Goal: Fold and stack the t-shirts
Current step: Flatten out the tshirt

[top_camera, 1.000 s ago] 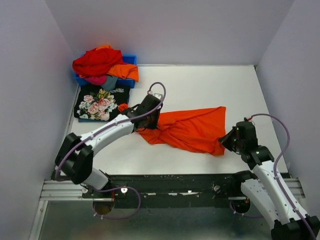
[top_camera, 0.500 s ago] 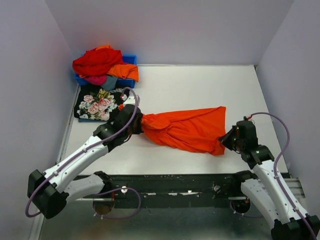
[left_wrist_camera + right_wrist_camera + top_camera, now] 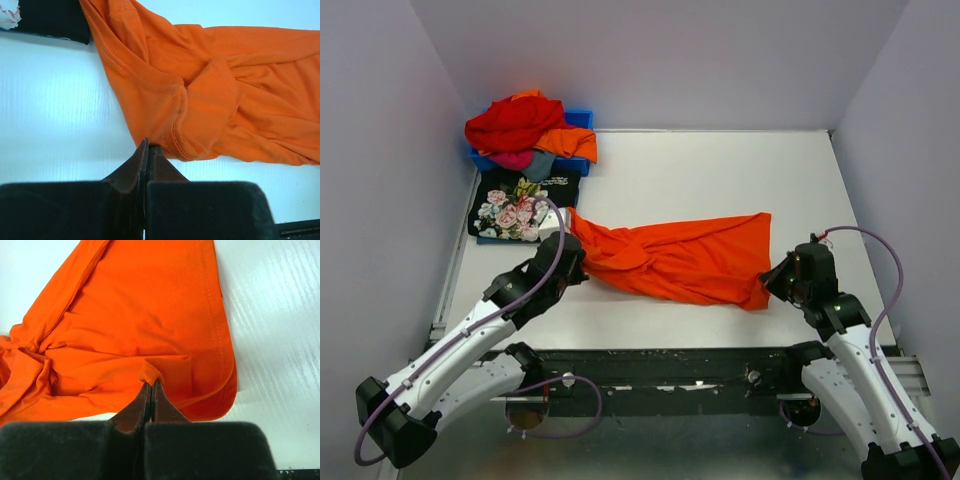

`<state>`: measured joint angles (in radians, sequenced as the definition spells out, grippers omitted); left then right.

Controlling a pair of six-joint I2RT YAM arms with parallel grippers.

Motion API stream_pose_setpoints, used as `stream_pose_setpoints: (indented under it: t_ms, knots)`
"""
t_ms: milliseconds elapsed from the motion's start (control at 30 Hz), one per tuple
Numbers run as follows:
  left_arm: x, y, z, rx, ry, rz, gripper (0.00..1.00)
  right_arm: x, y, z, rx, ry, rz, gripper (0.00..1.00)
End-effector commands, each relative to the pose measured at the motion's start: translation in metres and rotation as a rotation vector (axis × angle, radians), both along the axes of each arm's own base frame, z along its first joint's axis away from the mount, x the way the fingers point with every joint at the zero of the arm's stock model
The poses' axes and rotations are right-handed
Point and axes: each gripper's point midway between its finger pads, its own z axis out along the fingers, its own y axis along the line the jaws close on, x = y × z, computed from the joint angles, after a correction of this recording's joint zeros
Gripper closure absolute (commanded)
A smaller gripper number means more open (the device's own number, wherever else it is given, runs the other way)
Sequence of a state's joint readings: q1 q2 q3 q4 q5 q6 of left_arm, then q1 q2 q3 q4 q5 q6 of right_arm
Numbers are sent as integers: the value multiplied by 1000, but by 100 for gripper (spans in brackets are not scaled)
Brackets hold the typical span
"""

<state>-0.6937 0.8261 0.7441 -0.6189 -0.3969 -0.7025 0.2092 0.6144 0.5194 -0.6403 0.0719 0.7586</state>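
A bright orange t-shirt (image 3: 690, 260) lies crumpled and stretched across the middle of the white table. My left gripper (image 3: 578, 268) is shut at its near-left edge; in the left wrist view the closed tips (image 3: 148, 146) pinch the hem of the orange t-shirt (image 3: 225, 90). My right gripper (image 3: 772, 283) is shut at the shirt's near-right corner. In the right wrist view its tips (image 3: 151, 383) clamp a small fold of the hem of the orange t-shirt (image 3: 135, 315). A black t-shirt with pink roses (image 3: 515, 210) lies folded at the far left, and its corner (image 3: 50, 20) shows beside the orange cloth.
A blue bin (image 3: 582, 118) stands in the far-left corner, heaped with red (image 3: 515, 122), orange, pink and grey t-shirts. Grey walls close in the table on the left, back and right. The black rail at the near edge carries both arm bases.
My left gripper has drawn back toward the near left, pulling the orange shirt's left end with it, so the cloth now lies longer. The right gripper has stayed in place.
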Motion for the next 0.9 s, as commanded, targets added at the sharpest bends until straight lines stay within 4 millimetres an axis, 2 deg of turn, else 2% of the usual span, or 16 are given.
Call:
stream_pose_setpoints:
  t_ms: [0,100,133,167,200,233,267,433,600,700,800,867]
  knots:
    - [-1,9,-5,-11,-12,50,100,-2,-7,3,-22,1,-32,99]
    - [-1,-3,-15,3,24,-13,100,-2,-6,1,-13,5,-31,99]
    - [-1,-8,-18,7,33,-47,81,-2,-6,1,-11,6,-31,99]
    - [-1,-14,-23,3,53,-73,46,-2,-6,1,-11,6,-31,99]
    - [-3,-19,-28,5,77,-102,25,-2,-5,1,-10,7,-30,99]
    - [-3,-25,-33,10,100,-127,16,-2,-5,0,-13,9,-28,99]
    - [-3,-27,-36,19,115,-139,12,-2,-5,0,-12,10,-29,99]
    - [9,-41,-39,41,114,-191,11,-2,-4,-3,-6,18,-23,99]
    - [30,-57,-36,83,107,-219,12,-2,-3,-4,0,17,-19,99]
    - [42,-78,-44,88,129,-266,23,-2,0,-5,11,19,-13,99]
    - [49,-99,-49,107,119,-312,23,-2,1,-7,12,26,-9,99]
    - [56,-106,-60,142,141,-320,22,-2,1,-8,13,28,-10,99]
